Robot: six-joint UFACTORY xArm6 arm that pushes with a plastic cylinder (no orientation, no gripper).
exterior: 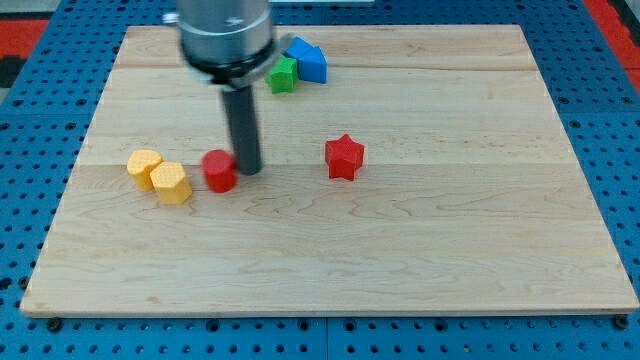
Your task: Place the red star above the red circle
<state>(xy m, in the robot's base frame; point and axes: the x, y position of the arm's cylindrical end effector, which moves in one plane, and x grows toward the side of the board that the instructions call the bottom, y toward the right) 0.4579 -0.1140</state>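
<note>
My tip point(247, 170) touching the red circle's point(220, 171) right side, red star point(344, 157) well apart to the right, no claw on this rod, wooden board point(420, 250) beneath

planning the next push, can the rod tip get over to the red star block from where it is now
Probably yes. My tip sits right beside the red circle block, on its right, and the wooden board between it and the red star block further right looks bare, so nothing blocks a straight slide.
</note>
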